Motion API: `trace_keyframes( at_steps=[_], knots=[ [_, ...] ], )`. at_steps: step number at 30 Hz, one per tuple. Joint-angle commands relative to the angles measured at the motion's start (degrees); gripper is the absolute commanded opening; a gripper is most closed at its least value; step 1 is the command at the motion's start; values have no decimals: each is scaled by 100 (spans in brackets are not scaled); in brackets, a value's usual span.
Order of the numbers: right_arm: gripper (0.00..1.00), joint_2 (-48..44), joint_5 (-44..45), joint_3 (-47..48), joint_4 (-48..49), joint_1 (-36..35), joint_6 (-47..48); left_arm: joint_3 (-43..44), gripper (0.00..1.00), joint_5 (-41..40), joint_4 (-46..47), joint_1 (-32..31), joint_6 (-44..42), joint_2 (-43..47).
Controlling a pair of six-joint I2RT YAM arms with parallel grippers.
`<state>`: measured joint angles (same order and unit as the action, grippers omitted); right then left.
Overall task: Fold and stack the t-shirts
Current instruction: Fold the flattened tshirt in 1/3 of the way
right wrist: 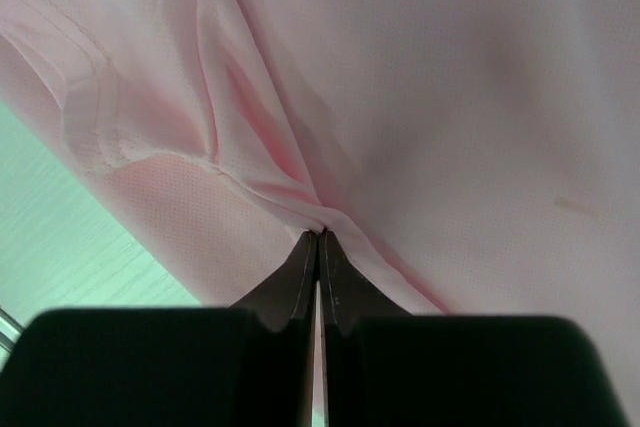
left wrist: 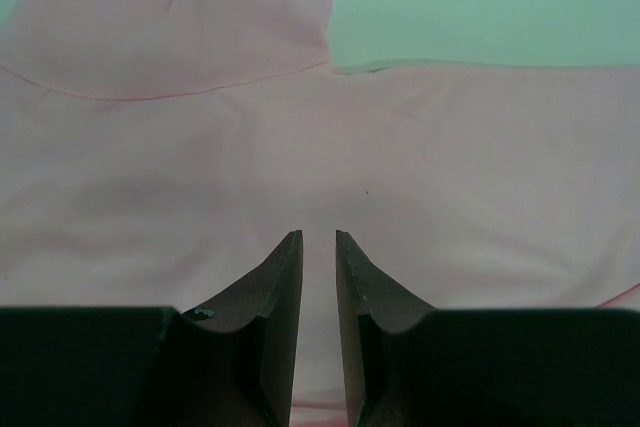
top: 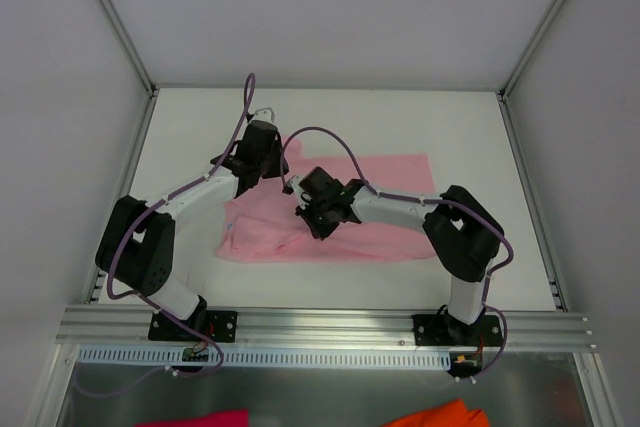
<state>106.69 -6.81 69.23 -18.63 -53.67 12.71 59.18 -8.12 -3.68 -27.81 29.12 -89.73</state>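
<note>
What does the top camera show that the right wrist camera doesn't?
Only the top view: the left arm, the right arm, the whole t-shirt lying on the table, plus a magenta scrap and an orange scrap at the frame's bottom. Only the right wrist: the right gripper pinched shut on a fold, creases running to its tips. Both: the t-shirt and the right gripper.

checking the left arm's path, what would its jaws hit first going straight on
The pink t-shirt: the left gripper points onto its cloth with nothing between, though depth is unclear.

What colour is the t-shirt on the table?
Light pink t-shirt, clearest in the top external view.
</note>
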Motion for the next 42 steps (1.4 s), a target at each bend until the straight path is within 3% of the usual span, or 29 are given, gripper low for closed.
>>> trace_keyframes(
  at_steps=[1, 12, 14, 17, 19, 32, 42],
  knots=[
    [1, -8, 65, 231, 211, -30, 126, -55, 20, -155, 140, -40, -47, 290],
    [4, -96, 863, 108, 905, -73, 249, -126, 20, -128, 175, -49, -82, 290],
    [9, -140, 1058, 82, 1028, -91, 285, -126, 20, -128, 175, -49, -82, 281],
    [31, -175, 1068, 73, 1029, -117, 364, -117, 20, -120, 193, -49, -82, 255],
    [38, -184, 998, 125, 967, -170, 425, -108, 20, -111, 193, -40, -91, 211],
    [39, -377, 110, 354, 914, -293, 698, -99, 20, -102, 210, -49, -109, 131],
    [39, -114, 74, 582, 958, -293, 759, -196, 20, -172, 184, -40, -118, 246]
  ],
)
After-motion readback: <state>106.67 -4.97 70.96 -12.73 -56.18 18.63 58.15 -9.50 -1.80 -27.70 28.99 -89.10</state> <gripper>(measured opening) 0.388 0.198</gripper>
